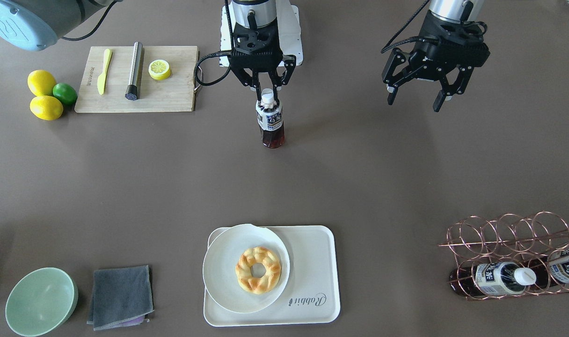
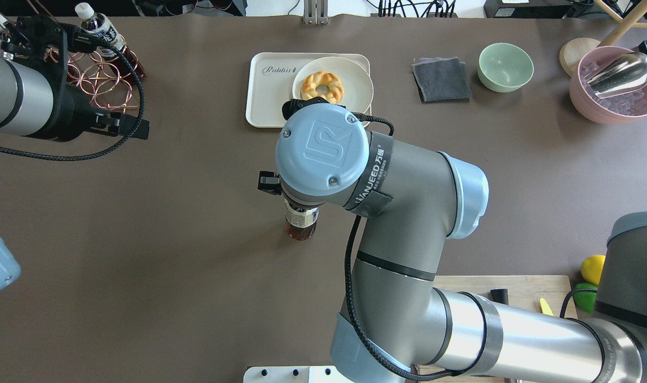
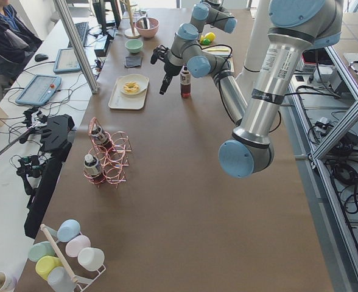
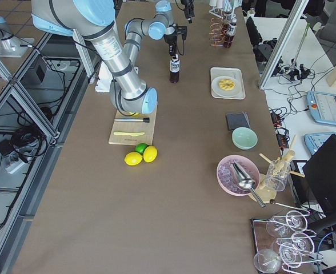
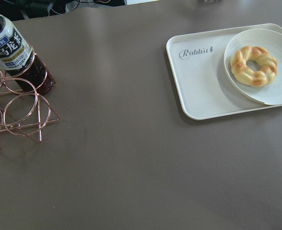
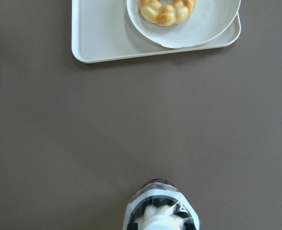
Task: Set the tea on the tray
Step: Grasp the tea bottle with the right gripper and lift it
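The tea (image 1: pixel 270 121) stands upright on the brown table, mid-table on the robot's side. It also shows in the overhead view (image 2: pixel 300 226) and the right wrist view (image 6: pixel 161 211). My right gripper (image 1: pixel 267 91) comes straight down on it, its fingers closed against the white cap and neck. The cream tray (image 1: pixel 312 262) with "Rabbit" script lies at the far side of the table, well apart from the bottle; it shows in the right wrist view (image 6: pixel 98 38) too. My left gripper (image 1: pixel 415 98) hangs open and empty above the table.
A white plate (image 1: pixel 228 281) with a doughnut (image 1: pixel 258 270) fills the tray's half away from the script. A copper rack (image 1: pixel 509 262) holds two more bottles. A cutting board (image 1: pixel 172 93), lemons, a green bowl (image 1: pixel 41 302) and a grey cloth (image 1: pixel 120 295) lie aside.
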Action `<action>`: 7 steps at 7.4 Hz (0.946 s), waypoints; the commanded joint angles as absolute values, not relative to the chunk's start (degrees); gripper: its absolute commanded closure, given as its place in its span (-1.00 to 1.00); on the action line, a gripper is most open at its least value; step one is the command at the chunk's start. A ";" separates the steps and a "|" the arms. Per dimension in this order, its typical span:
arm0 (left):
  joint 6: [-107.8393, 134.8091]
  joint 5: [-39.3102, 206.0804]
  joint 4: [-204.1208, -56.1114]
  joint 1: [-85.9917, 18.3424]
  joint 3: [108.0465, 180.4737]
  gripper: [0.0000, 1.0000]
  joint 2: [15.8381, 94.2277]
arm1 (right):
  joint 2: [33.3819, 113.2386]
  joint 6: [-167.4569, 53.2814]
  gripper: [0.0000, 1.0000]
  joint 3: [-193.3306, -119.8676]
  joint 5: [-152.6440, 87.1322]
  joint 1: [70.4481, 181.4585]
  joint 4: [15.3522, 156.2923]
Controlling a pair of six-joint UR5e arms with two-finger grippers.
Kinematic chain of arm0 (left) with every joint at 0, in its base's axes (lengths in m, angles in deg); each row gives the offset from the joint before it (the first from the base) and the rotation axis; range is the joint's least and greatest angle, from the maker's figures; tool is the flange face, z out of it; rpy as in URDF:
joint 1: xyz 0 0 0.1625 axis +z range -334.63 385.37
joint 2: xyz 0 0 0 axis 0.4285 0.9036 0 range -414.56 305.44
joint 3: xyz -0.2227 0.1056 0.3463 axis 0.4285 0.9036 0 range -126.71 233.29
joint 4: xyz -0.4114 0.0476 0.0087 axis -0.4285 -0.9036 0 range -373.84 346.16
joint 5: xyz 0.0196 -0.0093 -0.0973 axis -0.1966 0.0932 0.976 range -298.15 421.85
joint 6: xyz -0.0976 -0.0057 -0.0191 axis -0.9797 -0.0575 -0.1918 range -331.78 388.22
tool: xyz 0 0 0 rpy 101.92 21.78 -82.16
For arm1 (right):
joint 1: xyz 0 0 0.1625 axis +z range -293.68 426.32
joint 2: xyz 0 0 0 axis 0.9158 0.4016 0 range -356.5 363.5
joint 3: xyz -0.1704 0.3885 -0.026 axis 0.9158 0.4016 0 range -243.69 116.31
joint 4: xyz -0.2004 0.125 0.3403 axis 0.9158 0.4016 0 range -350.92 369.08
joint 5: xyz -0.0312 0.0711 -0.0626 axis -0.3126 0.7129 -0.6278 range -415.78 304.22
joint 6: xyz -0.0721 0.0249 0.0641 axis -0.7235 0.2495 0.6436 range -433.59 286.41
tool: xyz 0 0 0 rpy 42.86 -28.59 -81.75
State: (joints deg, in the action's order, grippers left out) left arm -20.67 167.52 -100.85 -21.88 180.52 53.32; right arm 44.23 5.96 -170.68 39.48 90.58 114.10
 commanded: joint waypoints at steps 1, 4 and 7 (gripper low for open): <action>-19.69 172.03 -108.62 -24.27 179.86 -0.93 44.97 | 36.84 2.72 1.00 -163.65 39.84 95.13 116.04; -7.17 188.47 -110.43 -38.57 174.33 -0.93 40.38 | 21.50 -2.73 1.00 -143.51 42.38 101.81 114.55; 14.79 197.80 -109.12 -54.48 164.59 -0.93 36.50 | 13.46 -8.25 1.00 -121.14 45.64 106.56 98.92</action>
